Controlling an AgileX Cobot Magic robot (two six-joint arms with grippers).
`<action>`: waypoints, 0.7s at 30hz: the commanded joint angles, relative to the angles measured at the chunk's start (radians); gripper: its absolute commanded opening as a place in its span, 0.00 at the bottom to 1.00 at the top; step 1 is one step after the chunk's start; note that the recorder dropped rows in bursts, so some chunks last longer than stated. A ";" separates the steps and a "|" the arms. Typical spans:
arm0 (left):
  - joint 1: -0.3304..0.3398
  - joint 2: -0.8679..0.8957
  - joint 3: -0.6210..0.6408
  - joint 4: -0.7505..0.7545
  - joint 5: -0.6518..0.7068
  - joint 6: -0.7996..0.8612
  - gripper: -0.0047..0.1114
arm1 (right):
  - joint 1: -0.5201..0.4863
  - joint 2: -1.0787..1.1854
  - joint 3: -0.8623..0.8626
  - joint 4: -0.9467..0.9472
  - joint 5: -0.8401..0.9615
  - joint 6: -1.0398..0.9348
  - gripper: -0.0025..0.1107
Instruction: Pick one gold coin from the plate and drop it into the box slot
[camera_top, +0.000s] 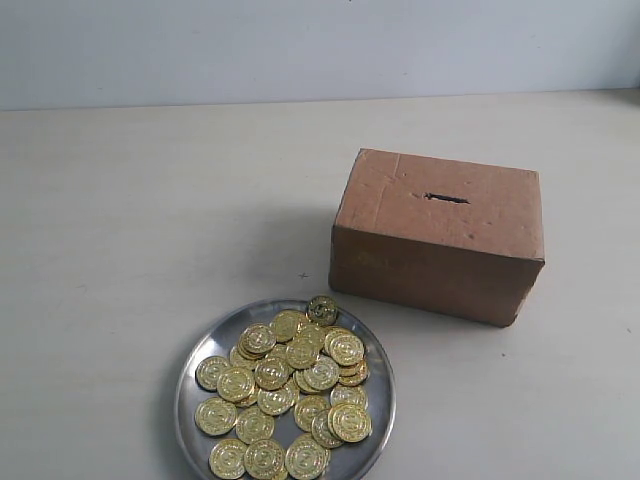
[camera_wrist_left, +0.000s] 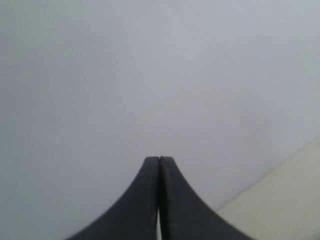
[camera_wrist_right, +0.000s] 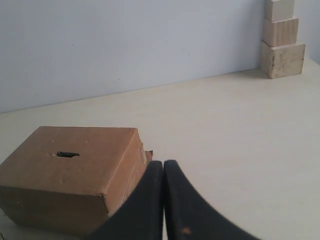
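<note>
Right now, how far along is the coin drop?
Done: nothing visible; the coins lie heaped on the plate, and the slot in the box shows no coin. In hand: nothing; the left end effector and right end effector are shut, no coin visible. Left: pick, carry, drop.

The plate (camera_top: 212, 338) is sitting on the surface (camera_top: 130, 220), carrying a heap of coins (camera_top: 290, 385). The box (camera_top: 440, 255) is standing at about one o'clock from the plate, just apart, with the slot (camera_top: 446, 198) lying in its top. A stack of blocks (camera_wrist_right: 281, 42) is standing well apart from the box, by the wall (camera_wrist_right: 125, 45).
</note>
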 joint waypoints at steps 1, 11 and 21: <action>0.012 -0.124 0.002 -0.008 -0.003 -0.002 0.04 | -0.004 -0.021 0.010 -0.009 -0.018 0.005 0.02; 0.048 -0.281 0.011 -0.010 0.001 -0.002 0.04 | -0.011 -0.076 0.010 -0.010 -0.018 0.005 0.02; 0.133 -0.281 0.222 -0.014 0.005 -0.005 0.04 | -0.135 -0.076 0.010 -0.012 -0.016 0.014 0.02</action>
